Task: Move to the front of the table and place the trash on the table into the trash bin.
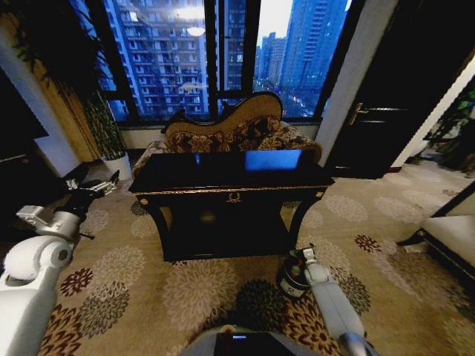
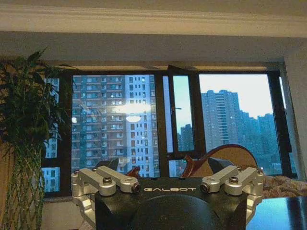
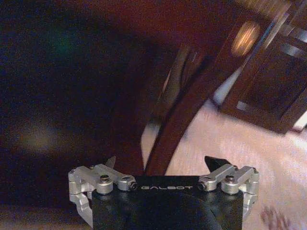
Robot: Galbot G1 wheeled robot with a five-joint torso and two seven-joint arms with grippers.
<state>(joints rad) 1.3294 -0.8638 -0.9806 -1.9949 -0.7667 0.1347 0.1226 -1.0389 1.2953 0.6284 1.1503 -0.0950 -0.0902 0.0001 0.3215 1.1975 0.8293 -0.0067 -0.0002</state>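
1. We take the table (image 1: 230, 178) as our landmark. It stands straight ahead of us, glossy black, with the patterned sofa (image 1: 237, 130) behind it and the window (image 1: 185, 52) beyond that. Its top reads bare to us; we can make out no bottle or scraps on it, though reflections could hide small pieces.
2. The trash bin (image 1: 291, 280) sits on the carpet (image 1: 148, 282) in front of the table, near its front right leg.
3. Our right gripper (image 1: 300, 259) is low over the bin's mouth. In the right wrist view the fingers (image 3: 215, 162) stand well apart with nothing between them, so it is wide and empty.
4. Our left gripper (image 1: 104, 184) hangs off the table's left end, well above tabletop height; its fingers (image 2: 218, 164) are also spread and hold nothing.
5. We judge the step in hand to be the drop into the bin, or its very end.
6. The next move calls for lifting the right arm clear of the bin and checking the tabletop for leftover trash.
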